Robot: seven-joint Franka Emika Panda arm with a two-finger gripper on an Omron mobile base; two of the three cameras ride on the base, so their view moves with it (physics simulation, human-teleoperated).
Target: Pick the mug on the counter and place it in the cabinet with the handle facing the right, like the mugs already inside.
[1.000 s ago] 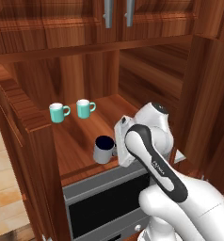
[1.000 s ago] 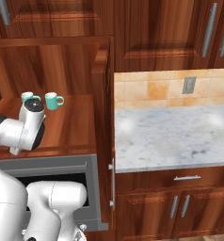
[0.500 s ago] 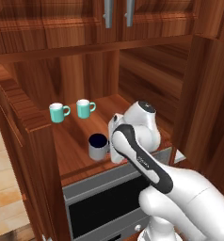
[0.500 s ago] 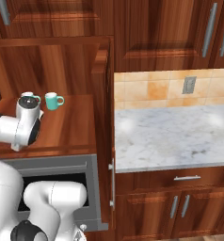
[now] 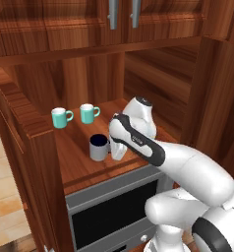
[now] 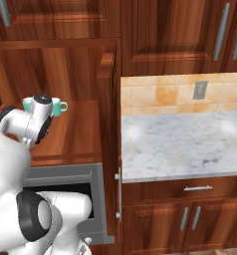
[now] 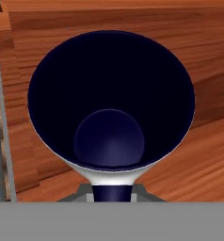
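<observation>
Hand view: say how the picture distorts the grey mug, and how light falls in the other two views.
Hand view: the small grey mug with navy-black inside flares like a funnel, wide mouth, small floor; close-lens stretch. Left base view: the same mug looks cylindrical; the wooden cabinet shelf is evenly lit, shadows faint. Right base view: soft pale glare patches on the white marble counter.

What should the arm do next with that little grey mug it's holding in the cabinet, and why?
Probably carry it further back toward the teal mugs, then lower it and open the jaws. The small grey mug with the dark inside still sits over the reddish-brown wooden shelf, in front of the two teal mugs, gripped at its dark handle on the right.
</observation>
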